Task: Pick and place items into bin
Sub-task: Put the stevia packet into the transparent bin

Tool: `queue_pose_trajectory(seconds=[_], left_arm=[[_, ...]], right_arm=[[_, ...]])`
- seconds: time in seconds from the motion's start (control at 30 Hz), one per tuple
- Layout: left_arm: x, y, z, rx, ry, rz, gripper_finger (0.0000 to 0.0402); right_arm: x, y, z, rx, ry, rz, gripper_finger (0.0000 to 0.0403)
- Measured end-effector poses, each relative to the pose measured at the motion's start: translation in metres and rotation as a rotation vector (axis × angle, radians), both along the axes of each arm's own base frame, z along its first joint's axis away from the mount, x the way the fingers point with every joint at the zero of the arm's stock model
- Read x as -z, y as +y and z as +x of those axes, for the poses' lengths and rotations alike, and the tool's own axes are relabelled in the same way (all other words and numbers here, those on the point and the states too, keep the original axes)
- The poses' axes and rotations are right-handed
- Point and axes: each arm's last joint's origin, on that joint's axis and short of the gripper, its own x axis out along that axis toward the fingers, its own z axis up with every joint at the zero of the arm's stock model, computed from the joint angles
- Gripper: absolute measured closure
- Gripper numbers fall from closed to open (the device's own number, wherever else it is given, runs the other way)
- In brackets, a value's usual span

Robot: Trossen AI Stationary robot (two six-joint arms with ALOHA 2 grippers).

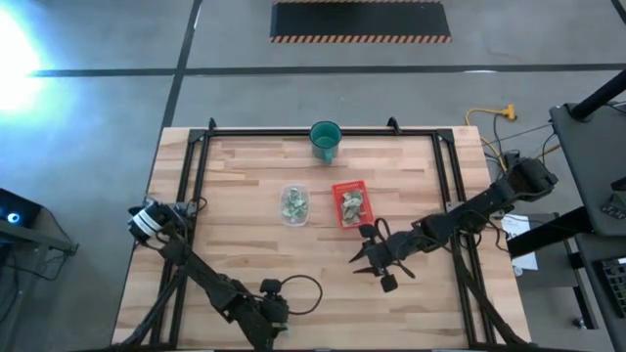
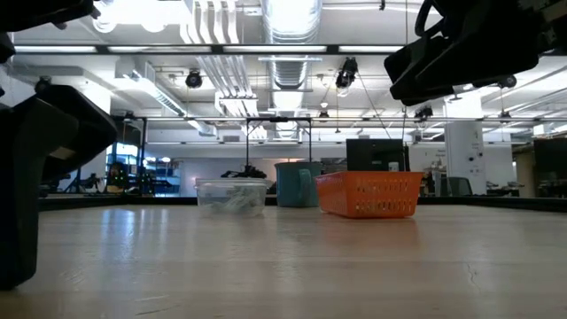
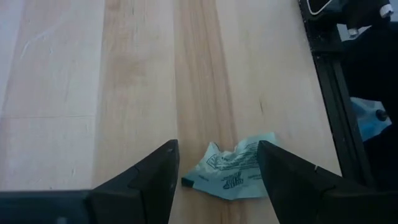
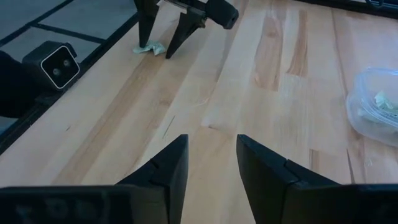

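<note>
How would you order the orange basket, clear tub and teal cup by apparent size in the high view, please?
1. Orange basket, clearly largest.
2. Clear tub and teal cup look about alike; I would not rank them.

A pale wooden bench (image 1: pixel 245 254) stands on a grey concrete floor (image 1: pixel 98 108) with a hazard-striped dark mat (image 1: pixel 360 20). Ceiling ducts (image 2: pixel 292 22) and bright lamps hang overhead.

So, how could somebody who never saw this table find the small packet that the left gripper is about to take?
Start at the wooden table and go to its near edge, slightly left of centre, where the open left gripper points down. Between its dark fingers lies a crumpled pale green-and-white packet, alone on bare wood, while similar pieces sit inside containers.
</note>
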Motion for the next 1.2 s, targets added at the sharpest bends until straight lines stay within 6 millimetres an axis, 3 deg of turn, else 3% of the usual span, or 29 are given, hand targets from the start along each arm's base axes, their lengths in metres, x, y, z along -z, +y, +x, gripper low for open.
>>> queue_pose_trajectory(seconds=[0.2, 0.77, 1.2], left_arm=[[0.000, 0.001, 0.000, -0.005, 0.002, 0.007, 0.0225], [0.000, 0.001, 0.000, 0.021, 0.001, 0.010, 0.0390], [-0.015, 0.005, -0.002, 0.054, -0.031, 0.035, 0.0397]], right_arm=[[0.000, 0.000, 0.000, 0.004, 0.000, -0.003, 0.0284], [0.003, -0.002, -0.002, 0.021, 0.001, -0.014, 0.0305], [0.004, -0.002, -0.002, 0.022, 0.002, -0.015, 0.0310]])
